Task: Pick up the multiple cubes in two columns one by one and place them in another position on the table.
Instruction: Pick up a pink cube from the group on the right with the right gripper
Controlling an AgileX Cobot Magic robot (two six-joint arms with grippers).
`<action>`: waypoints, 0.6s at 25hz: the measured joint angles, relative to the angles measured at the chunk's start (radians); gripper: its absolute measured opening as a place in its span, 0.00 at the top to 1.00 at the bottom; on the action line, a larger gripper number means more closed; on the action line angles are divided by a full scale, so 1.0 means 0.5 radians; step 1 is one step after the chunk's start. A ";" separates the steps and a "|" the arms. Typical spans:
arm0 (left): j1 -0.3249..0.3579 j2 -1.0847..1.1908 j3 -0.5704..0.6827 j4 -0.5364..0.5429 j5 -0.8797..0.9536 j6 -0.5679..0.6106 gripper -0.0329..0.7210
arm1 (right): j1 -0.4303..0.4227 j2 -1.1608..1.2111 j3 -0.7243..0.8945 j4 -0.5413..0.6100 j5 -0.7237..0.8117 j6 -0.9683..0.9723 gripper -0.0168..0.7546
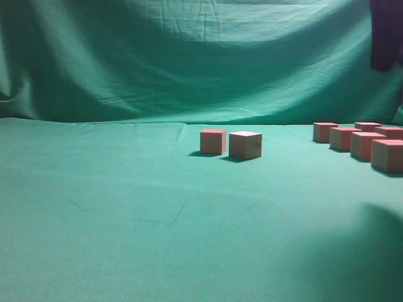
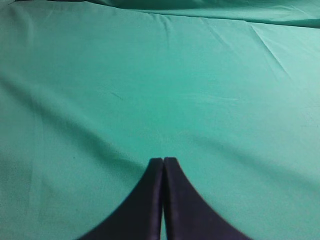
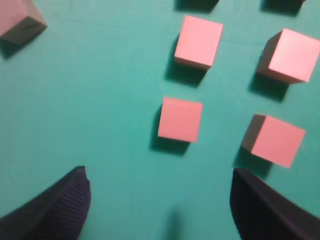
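Two pink-red cubes (image 1: 213, 141) (image 1: 245, 145) stand side by side mid-table on the teal cloth table (image 1: 157, 214). Several more cubes (image 1: 367, 145) are grouped in two columns at the right edge. From above, the right wrist view shows those columns: one cube (image 3: 180, 119) sits just ahead of my right gripper (image 3: 159, 172), another cube (image 3: 275, 140) is to its right, and two cubes (image 3: 198, 41) (image 3: 291, 55) lie farther on. That gripper hangs open above the cloth with nothing in it. My left gripper (image 2: 163, 160) is shut and empty over bare cloth, with no cube in its view.
A green cloth backdrop (image 1: 189, 56) hangs behind the table. A dark shape (image 1: 385, 34) hangs at the top right of the exterior view. One separate cube (image 3: 20, 20) shows at the top left of the right wrist view.
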 joint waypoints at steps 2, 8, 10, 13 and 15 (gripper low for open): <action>0.000 0.000 0.000 0.000 0.000 0.000 0.96 | 0.000 0.077 0.004 -0.001 -0.098 0.000 0.25; 0.000 0.000 0.000 0.000 0.000 0.000 0.96 | 0.000 0.306 0.004 -0.035 -0.340 0.000 0.25; 0.000 0.000 0.000 0.000 0.000 0.000 0.96 | 0.000 0.371 0.004 -0.061 -0.402 0.003 0.25; 0.000 0.000 0.000 0.000 0.000 0.000 0.96 | -0.009 0.442 0.004 -0.072 -0.461 0.008 0.25; 0.000 0.000 0.000 0.000 0.000 0.000 0.96 | -0.017 0.484 0.004 -0.072 -0.488 0.008 0.29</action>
